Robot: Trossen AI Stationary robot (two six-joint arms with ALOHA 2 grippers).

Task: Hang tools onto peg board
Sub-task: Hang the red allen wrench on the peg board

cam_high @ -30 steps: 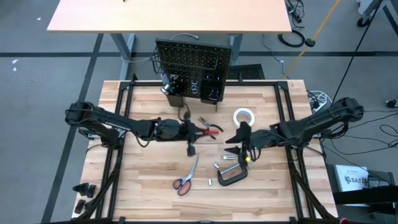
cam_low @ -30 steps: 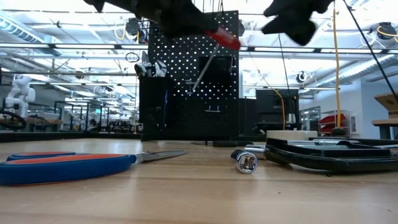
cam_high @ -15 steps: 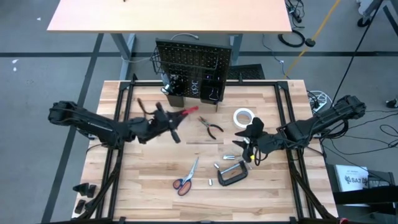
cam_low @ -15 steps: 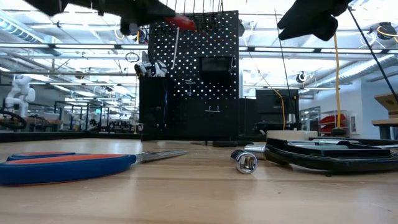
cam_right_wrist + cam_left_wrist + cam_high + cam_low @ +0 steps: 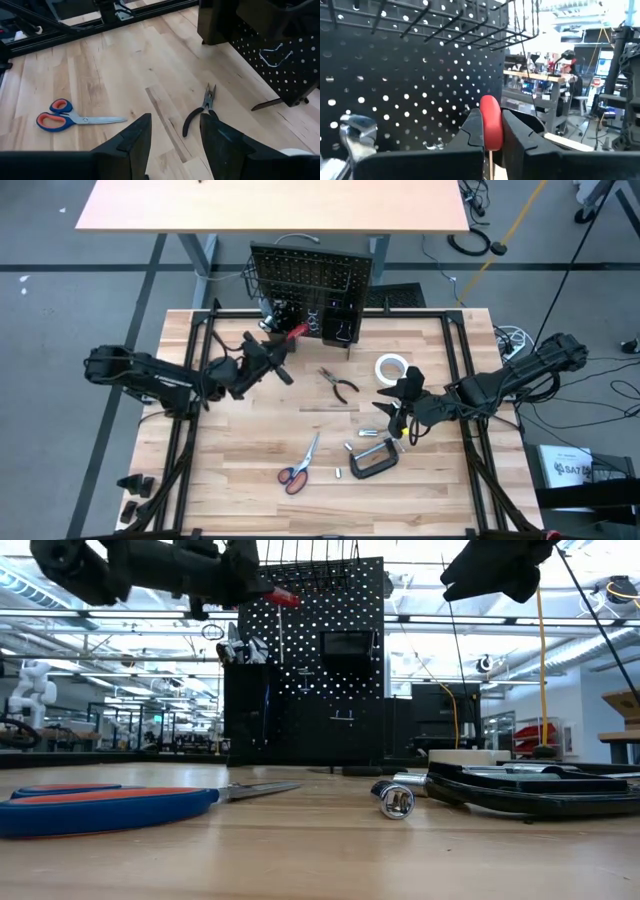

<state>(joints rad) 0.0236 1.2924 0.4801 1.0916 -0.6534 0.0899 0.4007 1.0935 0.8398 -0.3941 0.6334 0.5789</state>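
The left gripper, clamped on the red screwdriver, has carried it up off the table to just before the peg board, ready for hanging. The right gripper waits empty, jaws parted, above the pliers and scissors lying on the table.

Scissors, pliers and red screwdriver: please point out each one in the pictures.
scissors (image 5: 59,114): right wrist view, on the handle loops.
pliers (image 5: 201,108): right wrist view, near the pivot.
red screwdriver (image 5: 491,122): left wrist view, on the red handle.
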